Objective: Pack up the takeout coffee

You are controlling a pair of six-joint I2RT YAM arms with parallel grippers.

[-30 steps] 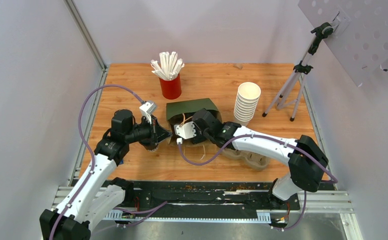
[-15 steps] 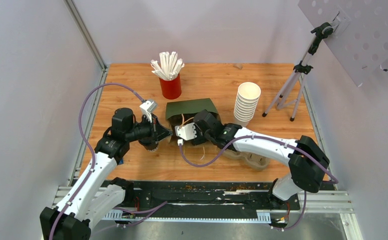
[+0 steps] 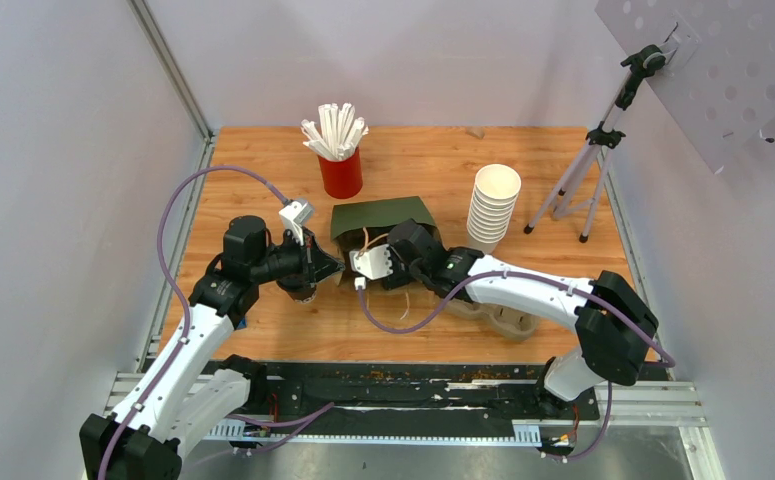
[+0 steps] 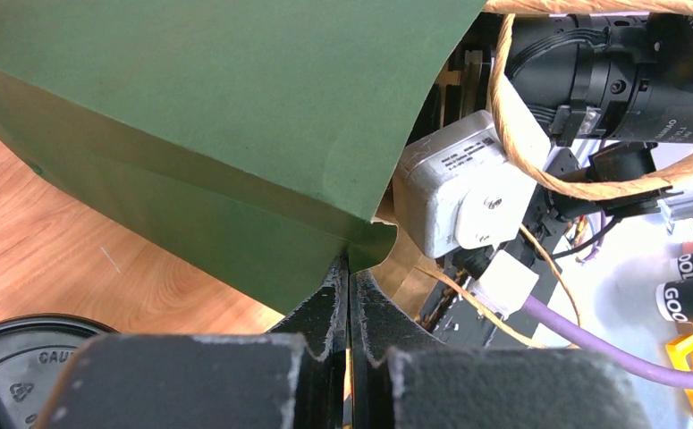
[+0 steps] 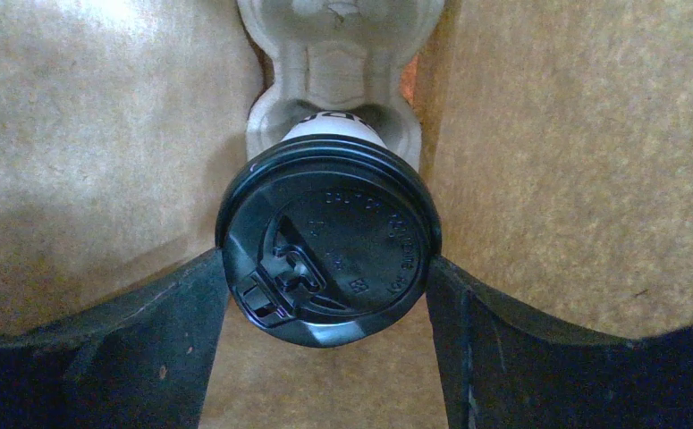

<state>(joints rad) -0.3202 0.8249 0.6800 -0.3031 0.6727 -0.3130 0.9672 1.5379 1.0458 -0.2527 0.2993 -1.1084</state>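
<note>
We see our right gripper (image 5: pixel 326 268) with its two fingers pressed on either side of the one takeout coffee (image 5: pixel 329 237), inside the single green bag (image 4: pixel 217 107), by one pulp carrier (image 5: pixel 338 45); our left gripper (image 4: pixel 350 295) pinches that bag's edge, jaws together, one more black lid (image 4: pixel 16 371) just beside

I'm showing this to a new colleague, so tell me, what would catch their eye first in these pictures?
Mid-table lies a green paper bag, and the left claw pinches the edge of its mouth. Inside, the right claw grips the black-lidded takeout coffee, with a pulp carrier just beyond. Behind stand a red cup of straws and a stack of white cups.
</note>
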